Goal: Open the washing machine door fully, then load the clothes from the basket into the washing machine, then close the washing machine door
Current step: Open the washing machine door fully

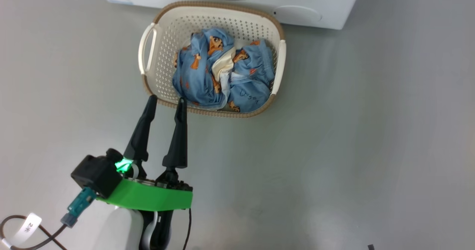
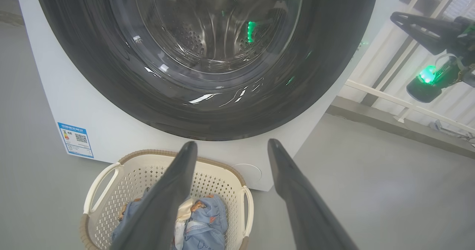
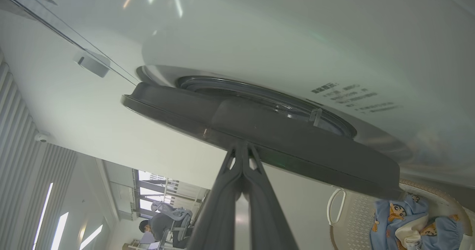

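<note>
Left hand (image 1: 166,107): two dark fingers spread wide, empty, tips over the near left rim of the basket (image 1: 167,53); contact with the rim cannot be told. Right hand (image 3: 241,148): fingers pressed together with nothing between them, tips at the outer edge of the washing machine door (image 2: 92,57); whether they touch it cannot be told. Basket: cream, perforated, brown rim, on the grey floor (image 1: 352,150) just in front of the washing machine (image 1: 326,5), right of the left hand's fingers. Clothes (image 1: 222,75): light blue printed fabric with some cream cloth, bundled inside the basket, toward its right and near side. Door: glossy black ring around a clear bowl window with the steel drum showing through it; whether it is latched cannot be told. Blue label sticker (image 2: 76,139): low on the machine's front, left of the basket. Person (image 3: 159,224): seated, far off in the room.
</note>
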